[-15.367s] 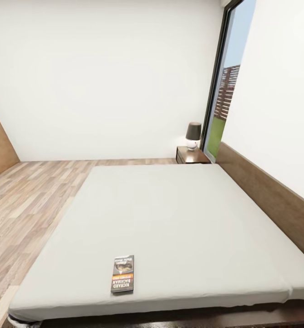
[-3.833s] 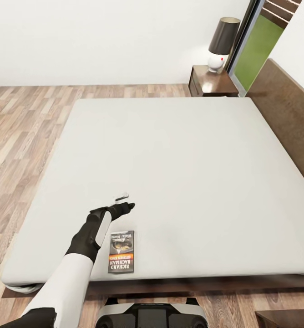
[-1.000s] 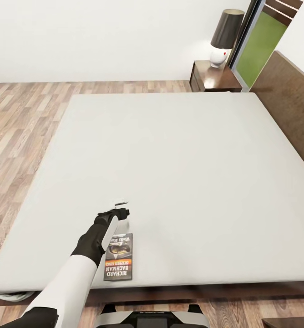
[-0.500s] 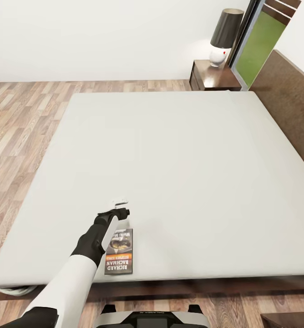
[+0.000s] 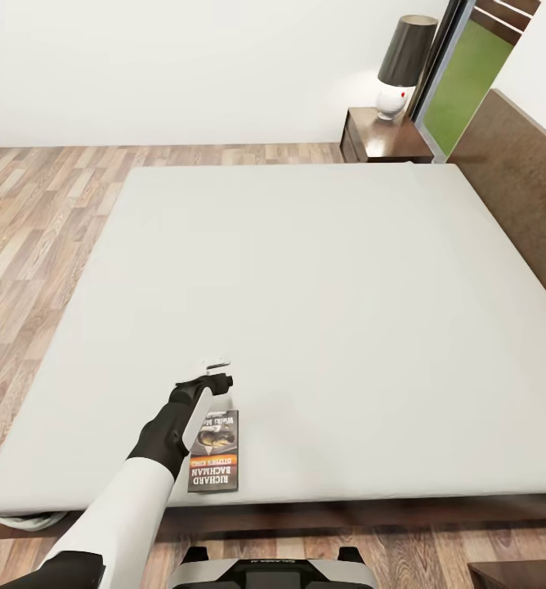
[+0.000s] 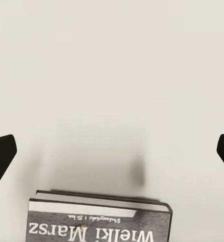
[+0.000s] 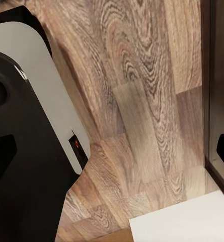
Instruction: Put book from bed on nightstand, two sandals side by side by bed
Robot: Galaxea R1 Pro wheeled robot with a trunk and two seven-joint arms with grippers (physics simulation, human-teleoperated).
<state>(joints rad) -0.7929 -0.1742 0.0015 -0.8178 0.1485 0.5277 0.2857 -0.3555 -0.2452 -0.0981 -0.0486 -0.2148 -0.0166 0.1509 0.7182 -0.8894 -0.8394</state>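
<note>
The book [image 5: 214, 462] lies flat on the pale mattress of the bed [image 5: 322, 270], close to its near edge, title lettering toward me. My left gripper [image 5: 220, 370] hovers low over the mattress just beyond the book's far end. In the left wrist view the left gripper [image 6: 112, 151] is open, with bare sheet between the fingertips [image 6: 1, 156] and the book [image 6: 99, 222] lying just short of them. A nightstand [image 5: 385, 139] stands at the bed's far right corner. The right gripper [image 7: 112, 151] is open over the wood floor. The sandals are out of view.
A lamp [image 5: 405, 61] with a dark shade stands on the far nightstand. The dark headboard [image 5: 518, 196] runs along the bed's right side. My base [image 5: 277, 568] is just short of the bed's near edge. A dark wood corner [image 5: 518, 575] shows at the lower right. Plank floor [image 5: 36, 221] lies to the left.
The view shifted slightly a second ago as the camera moved. My left gripper stays open just past the book, which has not moved.
</note>
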